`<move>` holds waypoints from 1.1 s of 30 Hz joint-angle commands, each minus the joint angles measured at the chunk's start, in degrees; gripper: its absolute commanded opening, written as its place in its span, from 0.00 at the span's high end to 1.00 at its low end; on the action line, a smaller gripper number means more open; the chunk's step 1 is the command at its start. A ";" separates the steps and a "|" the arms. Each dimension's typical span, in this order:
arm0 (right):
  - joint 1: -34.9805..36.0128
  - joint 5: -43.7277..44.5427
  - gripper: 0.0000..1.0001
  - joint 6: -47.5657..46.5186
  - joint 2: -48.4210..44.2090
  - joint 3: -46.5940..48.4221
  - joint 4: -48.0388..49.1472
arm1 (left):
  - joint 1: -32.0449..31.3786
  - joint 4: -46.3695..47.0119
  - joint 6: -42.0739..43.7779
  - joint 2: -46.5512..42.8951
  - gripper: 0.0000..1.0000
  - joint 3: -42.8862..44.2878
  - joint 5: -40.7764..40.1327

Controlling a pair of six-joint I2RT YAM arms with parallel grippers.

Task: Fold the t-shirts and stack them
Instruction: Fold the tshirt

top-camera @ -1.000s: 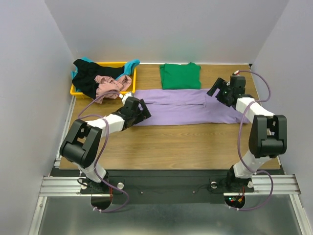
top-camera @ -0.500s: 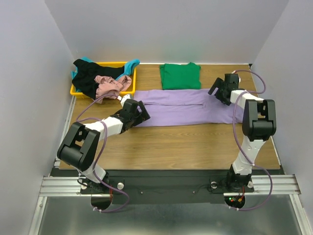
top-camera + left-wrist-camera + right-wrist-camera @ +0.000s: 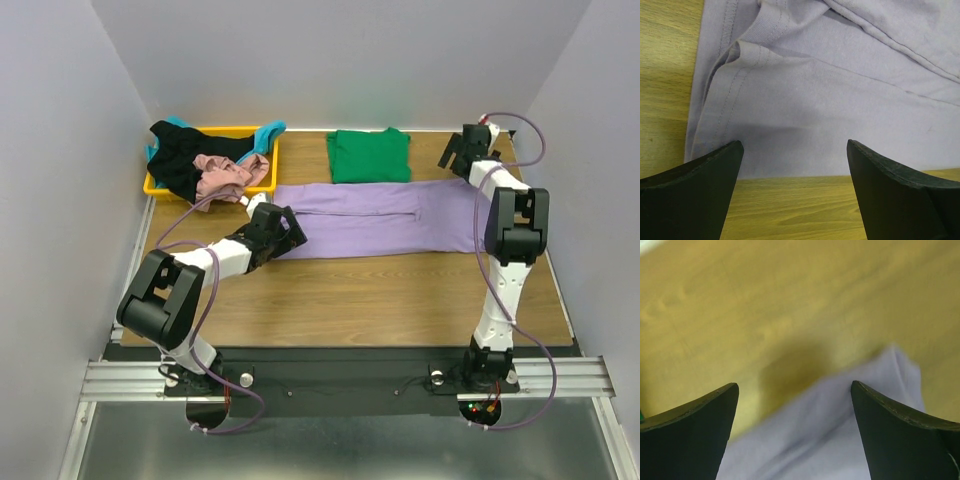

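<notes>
Grey walls on three sides close in a wooden table [image 3: 400, 290], both arms bolted at its near edge.

Item: purple t-shirt [image 3: 380, 215]. It lies flat in a long band across the middle of the table, folded lengthwise, with a seam line down its length. The hem and a sleeve fold show close up in the left wrist view [image 3: 830, 100]. One corner shows, blurred, in the right wrist view [image 3: 840, 430].

Item: green t-shirt [image 3: 369, 155]. It is folded into a neat rectangle at the far edge, just beyond the purple one, their edges meeting or nearly so.

Item: yellow tray [image 3: 225, 129], at the far left corner. It holds a loose heap: black shirt [image 3: 180, 160], pink shirt [image 3: 225, 172], and teal shirt [image 3: 268, 130] spilling over the far right rim.

Item: left gripper [image 3: 285, 228] [image 3: 795, 150]. It sits low at the left end of the purple t-shirt. Its fingers are spread wide, straddling the near hem, with nothing held. I cannot tell whether the tips touch the cloth.

Item: right gripper [image 3: 450, 158] [image 3: 795, 390]. It is at the far right of the table, above the purple shirt's far right corner, with the arm stretched well out. Its fingers are wide apart and grip nothing, with bare wood and the cloth corner below them.
</notes>
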 commanded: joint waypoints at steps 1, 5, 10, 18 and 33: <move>-0.12 3.38 0.00 -7.74 2.68 9.17 1.53 | 0.51 -8.09 0.88 1.74 0.02 -2.03 -1.51; -0.03 -3.71 0.00 -2.57 -5.73 3.31 1.53 | 0.07 -8.44 1.85 -0.63 0.02 -1.24 -0.02; 0.50 -7.42 0.00 6.93 -21.99 -15.11 1.70 | -4.49 -11.69 1.24 -9.67 0.02 -0.62 -1.85; 4.70 -20.35 0.00 16.17 -37.04 -38.00 2.22 | -7.84 -13.81 1.14 -19.97 0.02 1.48 -8.97; 5.16 -14.29 0.00 17.75 -27.66 -43.29 2.06 | -3.80 -13.89 4.13 8.93 0.02 18.02 -9.42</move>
